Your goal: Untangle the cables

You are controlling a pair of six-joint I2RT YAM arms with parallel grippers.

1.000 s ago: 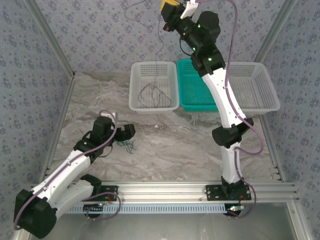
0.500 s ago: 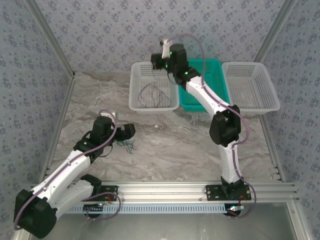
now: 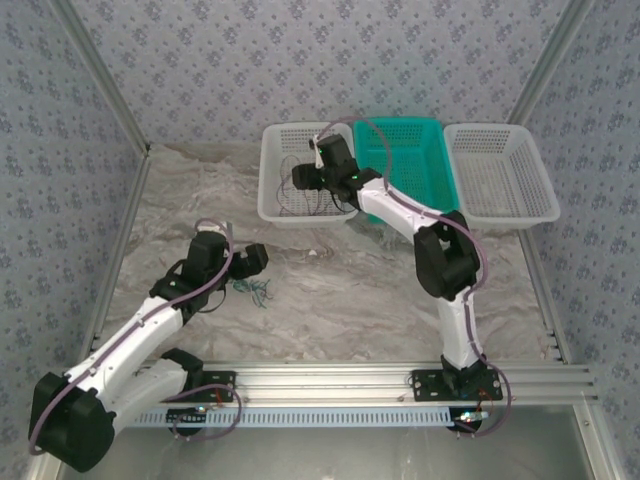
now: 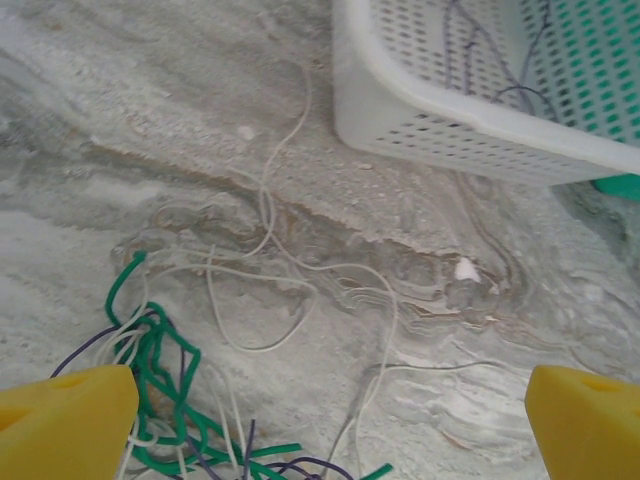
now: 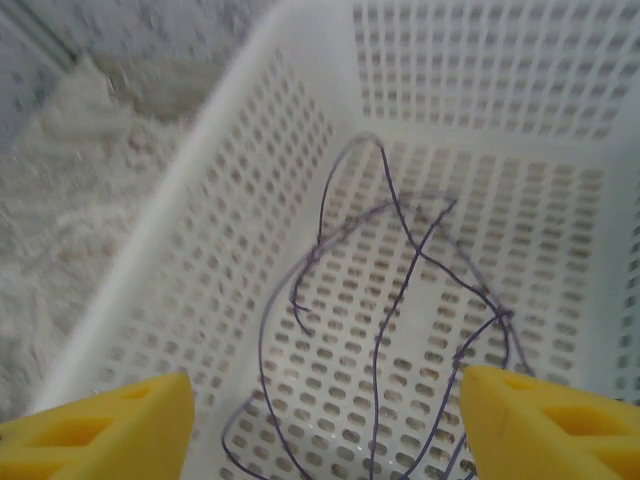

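Left gripper and right gripper gaped empty; the limp, featherlight cables at lower left seemed best pinched at a stray loop.

- No word, number or brand can be read anywhere.
- The left white basket, the teal basket and the right white basket carry no readable label.
- The wall covering bears small repeated flower shapes, no letters.
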